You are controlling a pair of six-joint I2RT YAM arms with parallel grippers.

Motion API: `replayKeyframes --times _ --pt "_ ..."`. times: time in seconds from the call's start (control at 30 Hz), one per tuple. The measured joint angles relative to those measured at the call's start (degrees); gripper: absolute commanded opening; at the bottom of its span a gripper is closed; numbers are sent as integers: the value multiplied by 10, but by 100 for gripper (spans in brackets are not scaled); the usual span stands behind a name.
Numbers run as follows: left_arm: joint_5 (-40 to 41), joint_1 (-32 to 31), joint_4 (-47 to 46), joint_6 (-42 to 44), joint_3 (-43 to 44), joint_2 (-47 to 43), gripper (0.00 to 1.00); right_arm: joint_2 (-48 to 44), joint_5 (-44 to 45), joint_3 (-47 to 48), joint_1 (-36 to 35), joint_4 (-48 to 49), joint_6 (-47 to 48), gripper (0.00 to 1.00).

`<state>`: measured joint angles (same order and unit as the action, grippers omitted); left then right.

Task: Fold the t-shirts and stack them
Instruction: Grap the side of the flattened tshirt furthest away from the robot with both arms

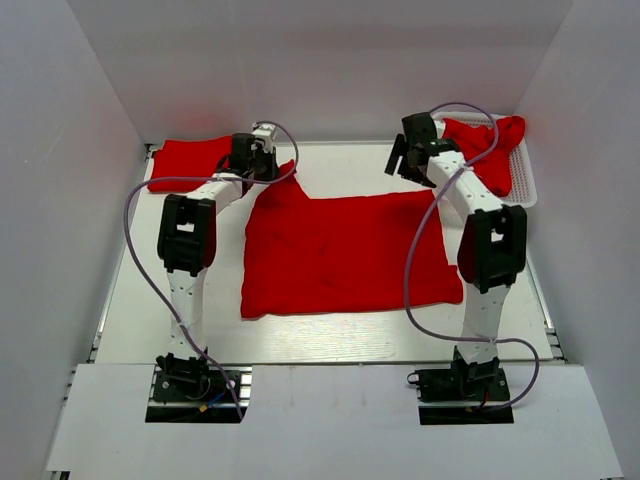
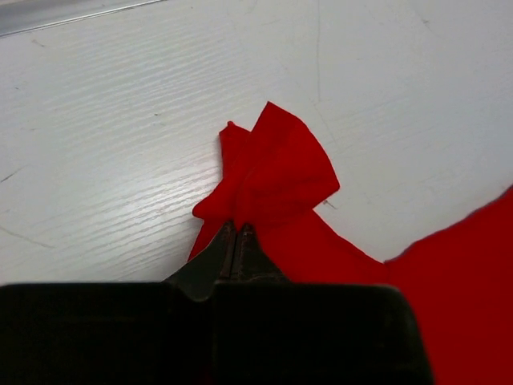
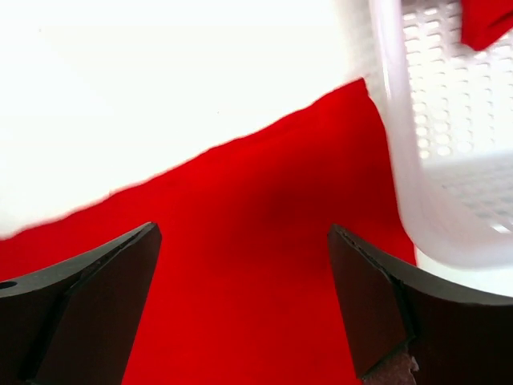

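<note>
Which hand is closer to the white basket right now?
Right. The right hand hangs open beside the basket, over the spread shirt. The left hand is across the table, shut on that shirt's sleeve.

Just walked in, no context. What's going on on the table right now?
The left gripper is shut on a bunched far-left corner of the red t-shirt spread across the middle of the table. The right gripper is open, hovering over that shirt's far right edge beside the white basket, which holds another red shirt. One folded shirt lies at the far left corner.
</note>
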<state>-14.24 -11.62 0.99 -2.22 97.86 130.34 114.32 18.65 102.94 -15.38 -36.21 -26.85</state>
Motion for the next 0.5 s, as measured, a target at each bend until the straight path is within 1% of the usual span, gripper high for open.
replayKeyframes --times 0.23,0.33,0.5 --pt "-78 21 -2 -57 0 0 0 78 37 52 -5 0 -39 90" --pt "-94 29 -2 -74 0 0 0 105 57 78 -8 3 -45 90" --pt "-95 35 1 -87 1 0 0 135 84 89 -20 8 -48 90"
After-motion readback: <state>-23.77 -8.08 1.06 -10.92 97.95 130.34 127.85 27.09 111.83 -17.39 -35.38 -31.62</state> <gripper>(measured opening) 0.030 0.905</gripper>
